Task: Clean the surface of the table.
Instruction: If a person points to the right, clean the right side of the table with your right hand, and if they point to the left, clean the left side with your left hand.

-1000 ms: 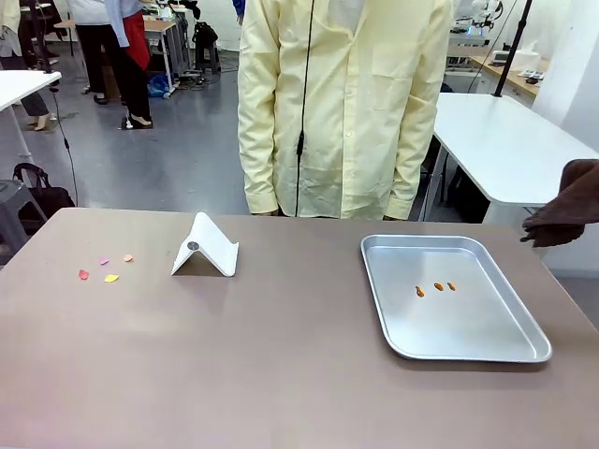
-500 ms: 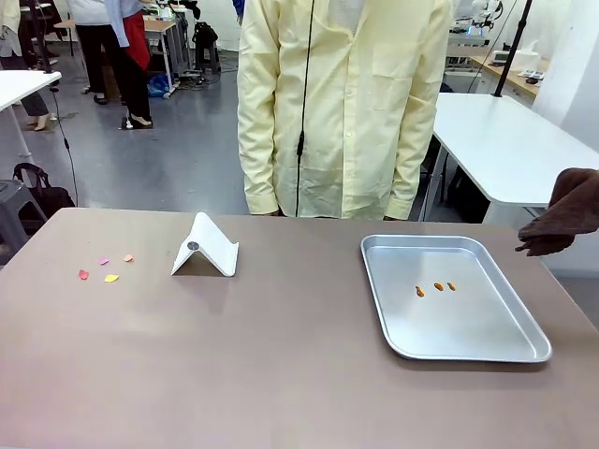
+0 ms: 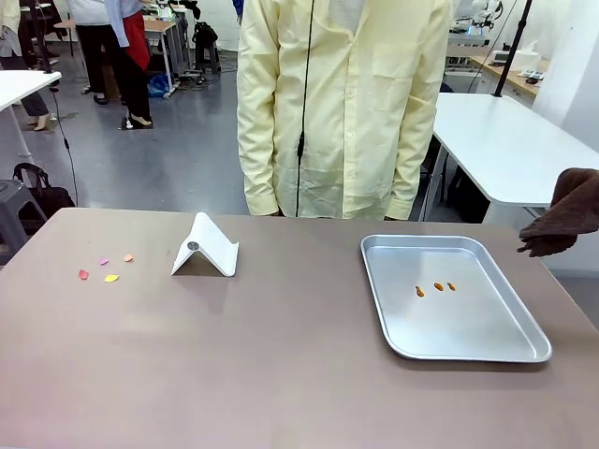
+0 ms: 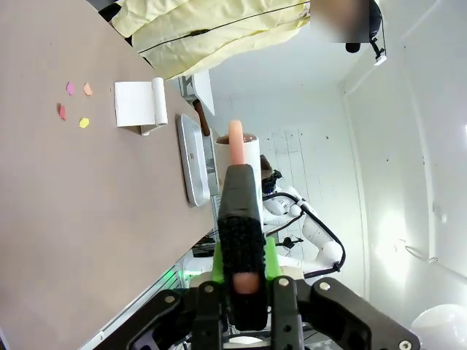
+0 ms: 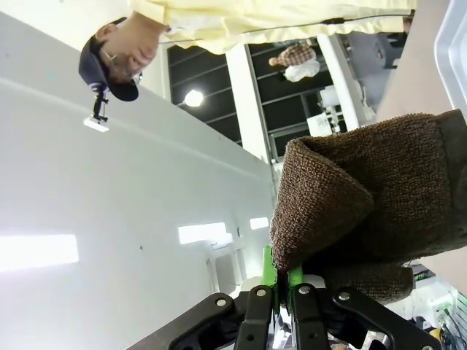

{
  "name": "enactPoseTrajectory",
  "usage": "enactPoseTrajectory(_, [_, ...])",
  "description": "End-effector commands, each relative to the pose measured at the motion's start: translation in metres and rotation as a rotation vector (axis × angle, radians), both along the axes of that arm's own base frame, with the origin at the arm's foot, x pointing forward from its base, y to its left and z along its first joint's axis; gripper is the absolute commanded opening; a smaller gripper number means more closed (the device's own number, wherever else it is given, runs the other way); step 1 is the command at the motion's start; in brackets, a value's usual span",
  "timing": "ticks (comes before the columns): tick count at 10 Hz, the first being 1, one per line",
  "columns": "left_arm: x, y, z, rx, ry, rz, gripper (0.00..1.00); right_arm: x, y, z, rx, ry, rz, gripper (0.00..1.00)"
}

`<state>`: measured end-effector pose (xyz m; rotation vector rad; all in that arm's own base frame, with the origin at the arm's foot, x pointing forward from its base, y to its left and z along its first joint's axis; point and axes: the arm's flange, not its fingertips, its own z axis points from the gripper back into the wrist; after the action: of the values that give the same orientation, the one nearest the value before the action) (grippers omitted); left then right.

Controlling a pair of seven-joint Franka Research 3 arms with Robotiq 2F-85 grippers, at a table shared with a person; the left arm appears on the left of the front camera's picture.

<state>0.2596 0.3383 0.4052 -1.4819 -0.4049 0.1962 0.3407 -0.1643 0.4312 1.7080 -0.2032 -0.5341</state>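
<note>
The taupe table carries several small pink, yellow and orange scraps at its far left. In the left wrist view those scraps lie far off, and my left gripper is shut on a black-handled tool with a pale pink tip, held high above the table. My right gripper is shut on a brown cloth. The brown cloth hangs in the air past the table's right edge.
A silver metal tray with three orange bits sits on the right half. A white folded stand stands left of centre, near the scraps. A person in a pale yellow coat stands at the far side. A white-topped table is behind right.
The brown cloth at the right edge has sunk a little and barely shifted since. Nothing on the table has moved.
</note>
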Motion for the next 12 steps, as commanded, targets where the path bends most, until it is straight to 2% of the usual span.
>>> enactPoseTrajectory(1, [-0.0014,-0.0002,0.0006,0.010,-0.017,-0.008,0.00,-0.0004,-0.0015,0.0060,0.021,0.010,-0.013,0.00])
enactPoseTrajectory(12, [-0.0014,-0.0002,0.0006,0.010,-0.017,-0.008,0.00,-0.0004,-0.0015,0.0060,0.021,0.010,-0.013,0.00])
